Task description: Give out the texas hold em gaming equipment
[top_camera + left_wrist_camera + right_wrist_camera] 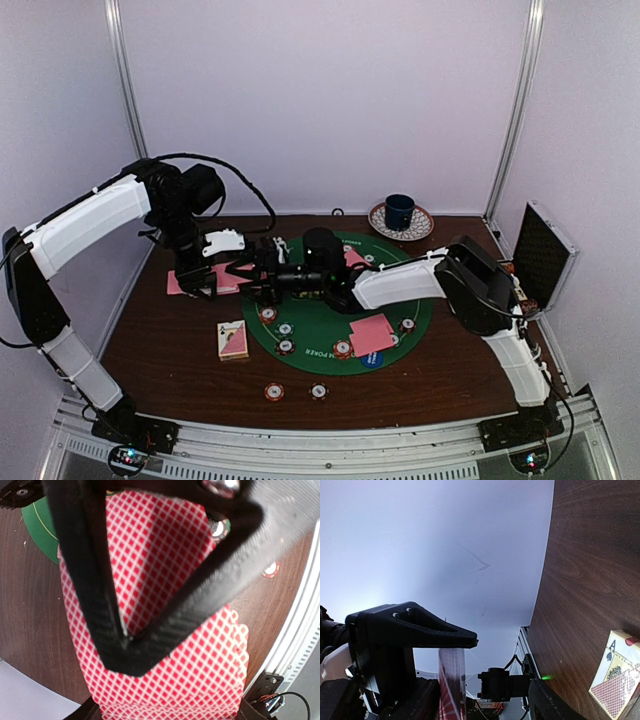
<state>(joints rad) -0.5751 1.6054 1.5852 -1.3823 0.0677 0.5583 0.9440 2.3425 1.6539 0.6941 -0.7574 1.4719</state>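
Two grippers: left gripper [127, 640] and right gripper [260, 282] were nose to nose above the left rim of the green mat [310, 325].
Left tool: fingers were well apart, with the pink-backed cards [200, 655] held between them.
Right tool: jaws stood apart, with one card edge [452, 680] upright between them. You couldn't tell whether they touched it.
Cards, handling: likely thin, light, bendy and slick, so they'd slide on each other and a loose pinch could fan or shed them. You'd take one by a free edge, pads flat on both faces, clear of the left tips.
Cards, look: red diamond lattice on the backs.
Deck [233, 340]: on bare wood just left of the mat, ace face up.
Chips [286, 347]: small rigid discs with striped edges. Several sat on the mat's near half, plus two [274, 391] on the wood off its near rim. They sat low, so you'd grip across the rim.
Loose card [372, 333]: flat on the mat's near-right part.
Surfaces: round green mat with white print on a dark wood-grain table [180, 380].
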